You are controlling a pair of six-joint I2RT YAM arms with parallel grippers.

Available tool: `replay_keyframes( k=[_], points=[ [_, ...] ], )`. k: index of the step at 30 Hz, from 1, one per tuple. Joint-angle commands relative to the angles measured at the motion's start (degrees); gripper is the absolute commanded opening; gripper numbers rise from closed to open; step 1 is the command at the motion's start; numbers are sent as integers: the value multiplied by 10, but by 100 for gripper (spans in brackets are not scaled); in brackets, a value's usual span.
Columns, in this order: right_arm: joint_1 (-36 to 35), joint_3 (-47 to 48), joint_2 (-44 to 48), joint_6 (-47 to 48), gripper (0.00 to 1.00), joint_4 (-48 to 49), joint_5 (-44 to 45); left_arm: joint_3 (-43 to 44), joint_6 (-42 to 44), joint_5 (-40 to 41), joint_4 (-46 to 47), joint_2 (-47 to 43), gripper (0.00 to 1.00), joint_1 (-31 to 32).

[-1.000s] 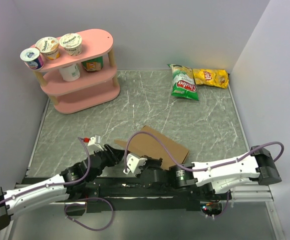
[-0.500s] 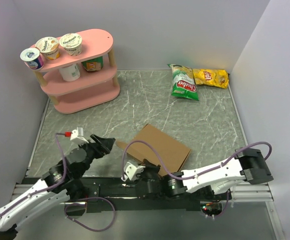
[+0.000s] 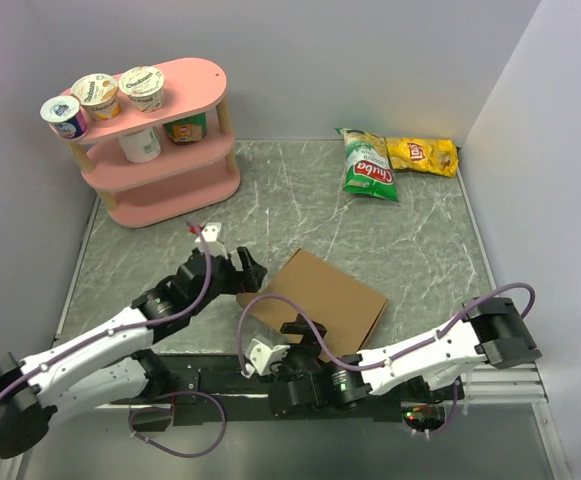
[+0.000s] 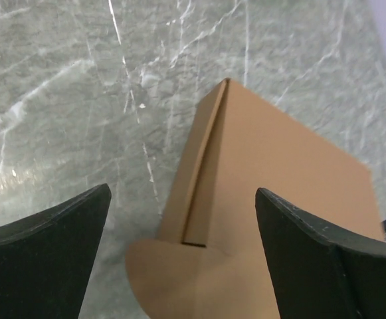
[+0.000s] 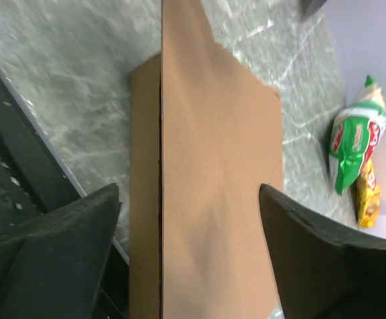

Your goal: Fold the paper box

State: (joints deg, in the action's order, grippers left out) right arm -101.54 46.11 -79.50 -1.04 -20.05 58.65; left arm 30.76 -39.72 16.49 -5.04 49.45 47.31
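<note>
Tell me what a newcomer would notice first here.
The flat brown paper box lies front and centre, with the left gripper at its left edge and the right gripper at its near edge, both open. A pink shelf of yogurt cups stands far left; two chip bags lie far right.

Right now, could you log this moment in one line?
paper box: flat on table | left gripper: open over its tab | right gripper: open over it

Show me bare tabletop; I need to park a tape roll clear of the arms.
Free: the table between the pink shelf and the green chip bag, and the stretch right of the paper box below the yellow Lay's bag. Crowded: the near edge, where the left gripper and right gripper sit at the box.
</note>
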Motion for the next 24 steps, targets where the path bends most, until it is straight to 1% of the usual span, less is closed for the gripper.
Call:
replay_keyframes(
  k=[1, 2, 3, 6, 7, 9, 10, 11, 12, 13, 14, 15, 16, 17, 18, 19, 20, 21, 22, 24],
  points=[
    [-18, 60, 25, 5, 95, -4, 0, 23, 58, -98, 92, 42, 96, -49],
    [-23, 65, 31, 26, 97, 0, -6, 24, 60, -109, 95, 49, 96, -58],
    [-32, 71, 34, 31, 98, 5, -10, 27, 67, -137, 96, 63, 96, -73],
    [-46, 114, 46, 50, 99, 5, -51, 24, 86, -180, 120, 84, 96, -85],
    [-57, 135, 51, 58, 99, 18, -76, 23, 91, -208, 127, 88, 96, -85],
    [-54, 151, 77, 58, 100, 29, -128, 21, 104, -224, 136, 109, 96, -85],
    [-29, 164, 87, 27, 100, 20, -159, 20, 108, -234, 137, 116, 98, -86],
    [-6, 172, 101, -2, 99, -1, -219, 17, 112, -237, 141, 125, 98, -86],
    [15, 179, 106, -32, 97, -18, -238, 15, 116, -239, 144, 139, 99, -85],
    [35, 181, 111, -60, 96, -36, -251, 13, 118, -241, 144, 145, 98, -85],
    [70, 174, 127, -101, 94, -59, -261, 11, 118, -241, 146, 151, 97, -85],
    [86, 167, 137, -125, 94, -69, -268, 5, 114, -241, 152, 159, 95, -85],
    [107, 146, 146, -150, 93, -82, -277, 2, 113, -240, 158, 162, 90, -85],
    [145, 131, 171, -205, 91, -97, -288, -3, 109, -240, 164, 165, 88, -85],
    [164, 116, 186, -228, 89, -102, -315, -7, 105, -240, 172, 171, 86, -85],
    [179, 79, 220, -272, 86, -104, -322, -7, 105, -238, 171, 174, 82, -85],
    [201, 60, 239, -292, 83, -108, -325, -6, 105, -235, 169, 179, 80, -85],
    [210, 44, 258, -310, 81, -118, -336, -6, 106, -234, 168, 185, 78, -85],
    [217, 12, 275, -348, 76, -125, -338, -7, 105, -233, 170, 187, 74, -85],
    [233, -14, 320, -384, 72, -156, -342, -13, 105, -238, 173, 194, 70, -86]
  ],
)
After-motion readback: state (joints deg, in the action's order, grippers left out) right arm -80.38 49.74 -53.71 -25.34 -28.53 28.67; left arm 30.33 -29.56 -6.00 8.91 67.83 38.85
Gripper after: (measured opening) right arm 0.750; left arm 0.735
